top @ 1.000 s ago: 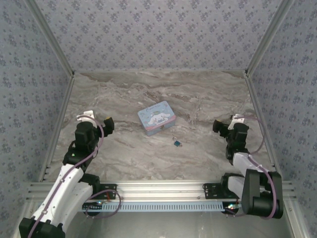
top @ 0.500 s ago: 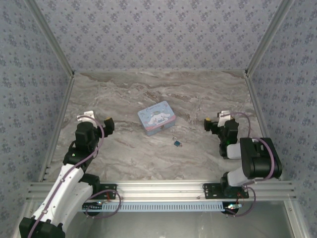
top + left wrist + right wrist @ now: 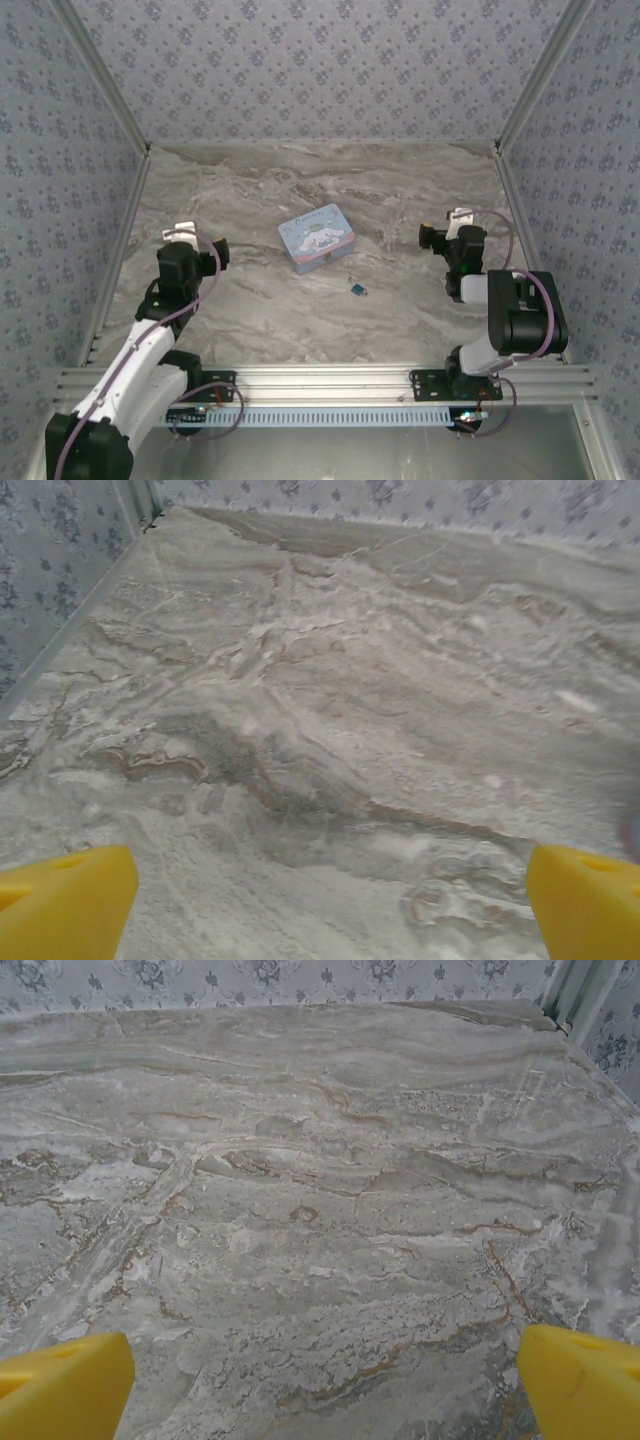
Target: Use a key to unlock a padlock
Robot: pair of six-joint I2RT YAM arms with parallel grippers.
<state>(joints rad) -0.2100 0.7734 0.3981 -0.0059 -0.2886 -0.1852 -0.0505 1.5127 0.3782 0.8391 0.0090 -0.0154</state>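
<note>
The padlock (image 3: 357,289), a tiny blue-teal square, lies on the marble table (image 3: 260,200) just in front of the tin box. A tiny dark sliver beside it, the key (image 3: 350,277), is too small to make out in detail. My left gripper (image 3: 200,241) hovers at the left side of the table, open, far from the padlock. My right gripper (image 3: 443,229) stands open to the right of the padlock. In the wrist views the left gripper (image 3: 330,910) and the right gripper (image 3: 325,1385) show yellow fingertips wide apart with bare marble between them.
A pale blue cartoon-printed tin box (image 3: 316,237) sits at the table's middle. Patterned walls (image 3: 320,70) with metal rails enclose the table on the left, back and right. An aluminium rail (image 3: 320,385) runs along the near edge.
The right arm folded upright and its gripper moved a little away from the near edge. The left gripper stayed nearly where it was. Both grippers stayed open; padlock and box did not move.
</note>
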